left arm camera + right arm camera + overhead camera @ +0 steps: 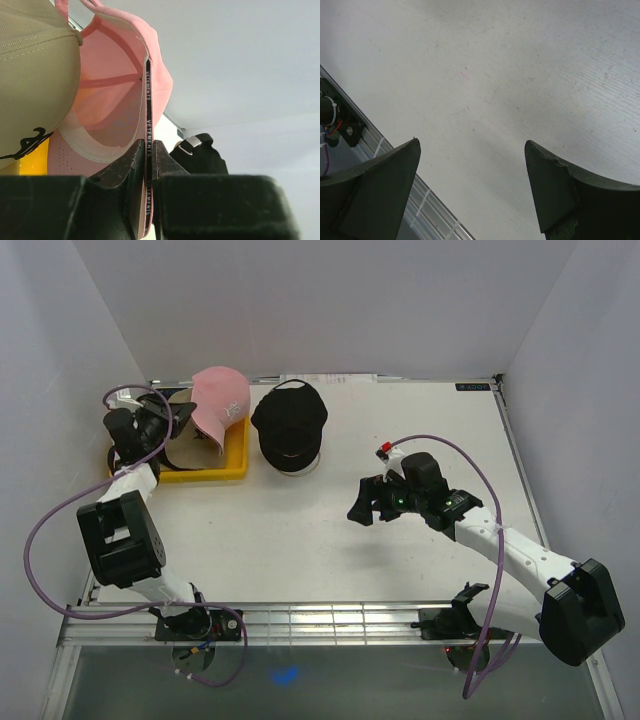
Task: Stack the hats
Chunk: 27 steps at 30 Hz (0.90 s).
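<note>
My left pincer [149, 155] is clenched on the rim of the pink cap [115, 85]. That cap is tilted over the yellow tray [225, 472] at the far left of the surface [300, 540], with the tan cap [35, 75] just beside it. The black cap [289, 422] sits just right of the tray. My right pincer [472, 190] hangs released, jaws wide, over the surface and well apart from the caps.

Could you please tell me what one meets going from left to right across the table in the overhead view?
From the left: left tool → pink cap → black cap → right tool. The tan cap and the yellow tray overlap the first two, so I left them out.
</note>
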### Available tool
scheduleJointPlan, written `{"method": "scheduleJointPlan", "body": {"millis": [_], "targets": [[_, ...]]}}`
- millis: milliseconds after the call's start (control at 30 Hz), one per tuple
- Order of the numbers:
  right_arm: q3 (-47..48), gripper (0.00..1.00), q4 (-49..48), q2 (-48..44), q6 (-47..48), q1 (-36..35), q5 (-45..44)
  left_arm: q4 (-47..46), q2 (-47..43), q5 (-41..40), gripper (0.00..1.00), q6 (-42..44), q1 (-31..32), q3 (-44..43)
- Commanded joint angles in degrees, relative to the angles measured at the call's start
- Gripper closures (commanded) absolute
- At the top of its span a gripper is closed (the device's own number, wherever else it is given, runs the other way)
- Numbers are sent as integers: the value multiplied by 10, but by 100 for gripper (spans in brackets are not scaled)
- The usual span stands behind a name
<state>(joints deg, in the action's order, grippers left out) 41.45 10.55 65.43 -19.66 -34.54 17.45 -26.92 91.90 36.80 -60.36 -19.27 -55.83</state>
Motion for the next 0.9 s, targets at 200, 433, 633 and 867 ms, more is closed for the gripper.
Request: {"method": "scheduleJointPlan", "body": {"millis": [200,433,633,867], "targets": [[17,10,-2,5,14,1,-3,-42,-82,-18,100,-27,-14,55],[8,10,-12,9,9,1,1,-42,-133,-13,100,-6,-23,130],[-2,10,-26,13,2,0,8,-24,-159,-13,100,23,-23,201],[-10,10,-32,13,0,1,12,-12,-153,-6,100,52,-23,225]]}}
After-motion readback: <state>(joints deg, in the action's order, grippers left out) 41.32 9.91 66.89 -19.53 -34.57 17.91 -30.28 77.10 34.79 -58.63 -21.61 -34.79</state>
